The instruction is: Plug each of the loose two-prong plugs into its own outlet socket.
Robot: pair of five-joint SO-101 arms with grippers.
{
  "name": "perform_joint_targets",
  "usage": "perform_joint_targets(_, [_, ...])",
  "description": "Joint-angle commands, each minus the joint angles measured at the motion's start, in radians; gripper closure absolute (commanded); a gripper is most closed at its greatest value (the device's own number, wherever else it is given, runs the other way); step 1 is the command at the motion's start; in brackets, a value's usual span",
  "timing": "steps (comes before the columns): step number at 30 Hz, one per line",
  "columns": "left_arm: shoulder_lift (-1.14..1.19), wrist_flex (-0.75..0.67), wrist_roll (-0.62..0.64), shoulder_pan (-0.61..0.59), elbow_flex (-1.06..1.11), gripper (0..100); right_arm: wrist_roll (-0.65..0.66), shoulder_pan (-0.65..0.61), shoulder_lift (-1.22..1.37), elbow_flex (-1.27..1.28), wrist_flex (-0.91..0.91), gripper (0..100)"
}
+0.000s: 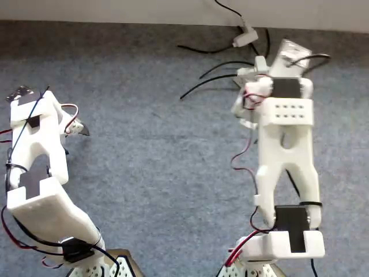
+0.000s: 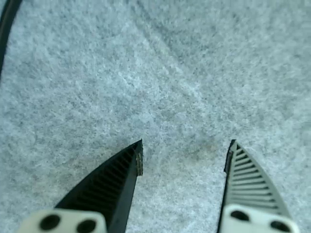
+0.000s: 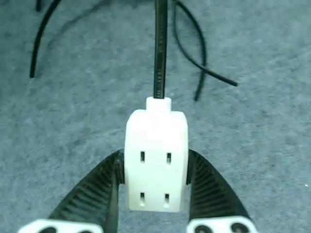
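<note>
- Grey felt (image 1: pixel 150 156) covers the table, with a pale strip along its far edge.
- High view: the right arm (image 1: pixel 285 150) stretches toward the far edge, and its wrist carries the outlet block (image 3: pixel 156 141). A loose white plug (image 1: pixel 245 38) on a black lead lies just beyond that block, near the pale strip. Several black cables (image 1: pixel 213 72) curve over the felt beside the block, toward the table's middle. The left arm (image 1: pixel 37 156) stands well apart from the block, at the opposite side of the table. Its gripper (image 1: pixel 78 128) is turned toward the block's side.
- Left wrist view: the left gripper (image 2: pixel 186 144) is spread wide, one finger black and one pale, with bare felt between the tips and nothing held. A black cable (image 2: pixel 6 29) crosses one corner.
- Right wrist view: the right gripper (image 3: pixel 155 155) is closed against both flanks of the outlet block, holding it above the felt. The block's face shows two pairs of slots, all unfilled. A black cord (image 3: pixel 160 48) leaves the block's far end, and thinner black cables (image 3: pixel 194 53) lie on the felt beyond it.
</note>
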Motion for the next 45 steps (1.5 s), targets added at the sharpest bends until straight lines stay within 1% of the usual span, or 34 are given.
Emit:
perform_joint_targets(1, [-0.010,-0.009,0.008,0.012,-0.004,72,-0.054,-0.148,0.059,-0.004,-0.054,94.2])
perform_joint_targets(4, [-0.010,-0.009,0.008,0.012,-0.004,72,-0.109,-0.243,0.188,-0.013,-0.079,93.5])
perform_joint_targets(6, [-0.010,-0.009,0.008,0.012,-0.004,72,-0.160,-0.311,0.269,-0.027,-0.108,91.1])
perform_joint_targets(8, [-0.010,-0.009,0.008,0.012,-0.004,72,-0.216,-0.384,0.343,-0.081,-0.119,89.6])
perform_joint_targets(11, [-0.010,-0.009,0.008,0.013,-0.004,72,-0.264,-0.481,0.443,-0.196,-0.116,89.6])
perform_joint_targets(17, [-0.010,-0.009,0.008,0.016,-0.007,72,-0.391,-0.587,0.621,-0.406,-0.116,89.6])
perform_joint_targets(21, [-0.010,-0.009,0.008,0.016,-0.010,72,-0.459,-0.628,0.727,-0.541,-0.116,89.8])
perform_joint_targets(25, [-0.010,-0.009,0.008,0.018,-0.010,72,-0.528,-0.638,0.812,-0.659,-0.116,89.8])
perform_joint_targets(30, [-0.010,-0.009,0.008,0.044,-0.013,72,-0.534,-0.642,0.881,-0.730,-0.111,89.4])
perform_joint_targets(36, [-0.012,-0.032,0.008,0.041,-0.004,72,-0.534,-0.665,0.889,-0.785,-0.061,89.2])
perform_joint_targets(37, [-0.012,-0.034,0.008,0.039,-0.004,72,-0.534,-0.673,0.889,-0.799,-0.059,88.6])
perform_joint_targets(42, [-0.010,-0.035,0.008,0.038,-0.004,72,-0.532,-0.694,0.891,-0.863,-0.022,77.6])
perform_joint_targets(45, [-0.010,-0.035,0.008,0.038,-0.004,72,-0.525,-0.691,0.889,-0.909,-0.015,77.1])
